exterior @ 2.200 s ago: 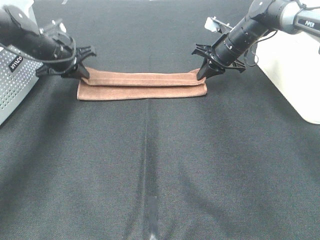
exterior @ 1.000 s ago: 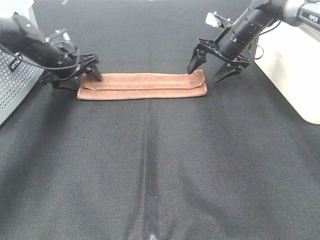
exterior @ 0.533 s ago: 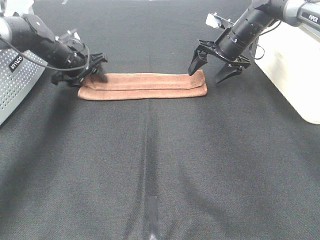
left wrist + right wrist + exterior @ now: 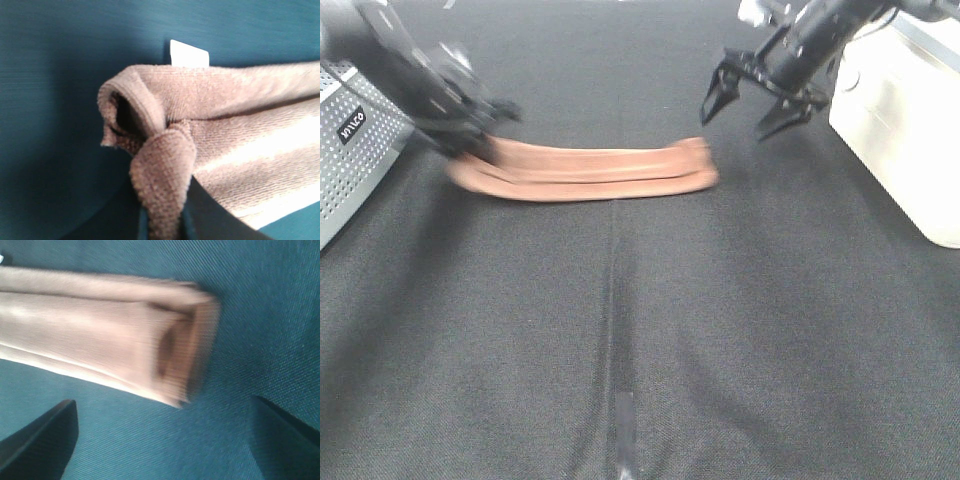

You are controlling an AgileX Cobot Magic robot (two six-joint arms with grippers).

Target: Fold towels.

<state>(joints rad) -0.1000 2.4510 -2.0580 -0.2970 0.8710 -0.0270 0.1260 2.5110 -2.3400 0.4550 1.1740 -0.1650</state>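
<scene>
The reddish-brown towel lies folded in a long narrow strip across the far part of the black table, and it is motion-blurred. My left gripper is shut on its left end and holds that end bunched and slightly raised. In the left wrist view the pinched fold shows, with the small white tag behind it. My right gripper is wide open and empty, above and beyond the towel's right end. In the right wrist view that end lies between the spread fingers, untouched.
A grey perforated box stands at the left edge. A white box stands at the right, close behind the right arm. The table is covered with black cloth.
My left gripper has closed on the towel's left end and pulled it left and up, so the whole strip has shifted left. My right gripper has lifted back off the right end, still open.
</scene>
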